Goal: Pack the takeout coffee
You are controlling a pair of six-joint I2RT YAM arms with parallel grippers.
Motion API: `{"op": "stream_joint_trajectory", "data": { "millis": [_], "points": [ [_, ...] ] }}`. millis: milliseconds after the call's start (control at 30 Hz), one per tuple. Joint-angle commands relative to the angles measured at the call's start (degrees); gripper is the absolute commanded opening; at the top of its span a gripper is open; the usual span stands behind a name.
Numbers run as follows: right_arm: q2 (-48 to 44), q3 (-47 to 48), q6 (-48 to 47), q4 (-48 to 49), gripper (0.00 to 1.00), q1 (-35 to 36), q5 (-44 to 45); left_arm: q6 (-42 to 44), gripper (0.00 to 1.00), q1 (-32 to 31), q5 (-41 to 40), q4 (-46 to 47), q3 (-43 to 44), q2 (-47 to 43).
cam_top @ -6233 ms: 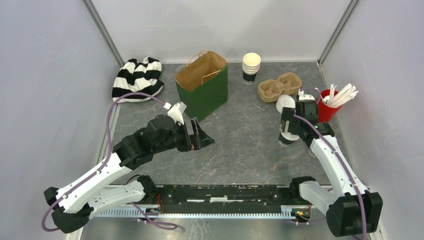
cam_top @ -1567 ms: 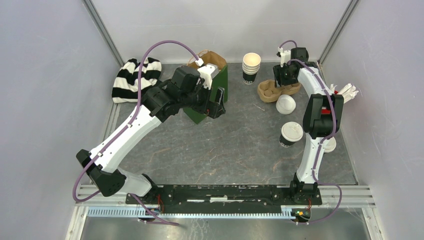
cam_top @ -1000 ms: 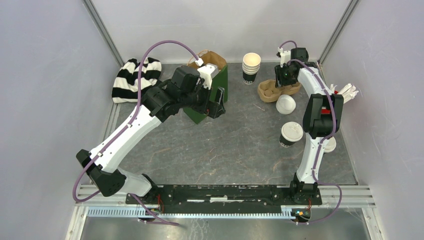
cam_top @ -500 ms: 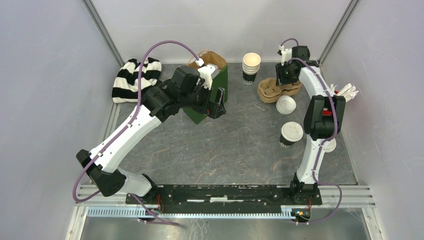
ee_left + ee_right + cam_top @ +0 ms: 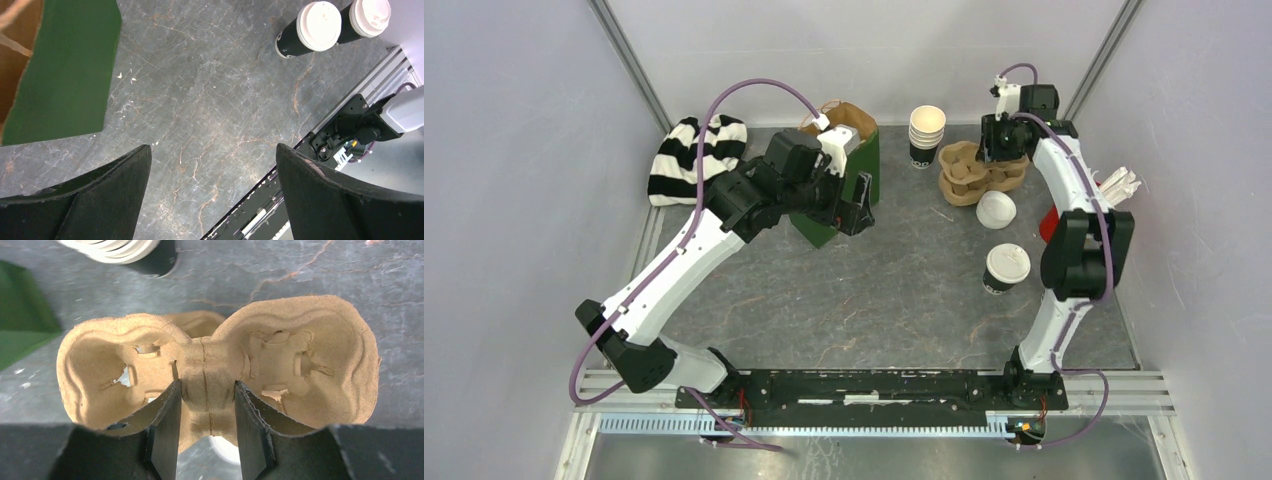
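Note:
One takeout coffee cup, dark with a white lid, stands on the table right of centre. The left wrist view shows both lidded cups side by side, one next to the other. My right gripper is shut on the middle bridge of the brown two-cup pulp carrier and holds it tilted near the far right. In the right wrist view the fingers pinch the carrier between its two empty wells. My left gripper is open and empty beside the green paper bag.
A stack of empty cups stands beyond the carrier. A loose white lid lies in front of the carrier. White stirrers stick out behind the right arm. A striped cloth lies at the far left. Walls close in both sides.
My right gripper has closed on the carrier's bridge and raised it slightly, shifting toward the back. The left arm has stayed by the bag.

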Motion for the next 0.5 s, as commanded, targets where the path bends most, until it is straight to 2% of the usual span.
{"op": "stream_joint_trajectory", "data": {
  "millis": [0, 167, 267, 467],
  "points": [
    [-14.98, -9.18, 7.78, 7.29, 0.33, 1.99, -7.09, 0.24, 1.00, 1.04, -0.58, -1.17, 5.84, 0.62],
    [-26.72, -19.66, 11.51, 10.28, 0.34, 8.79, -7.74, -5.62, 0.99, 3.11, -0.02, -3.45, 12.02, 3.92],
    [-34.21, -27.41, 14.65, 13.74, 0.34, 14.46, -5.20, -9.26, 0.94, 4.03, 3.13, -1.70, 12.52, 5.20],
    [-45.60, -37.34, 21.86, 18.51, 0.33, 26.18, 6.55, -15.87, 0.79, 4.20, 6.68, 0.57, 10.06, 6.30]
  ]
}}
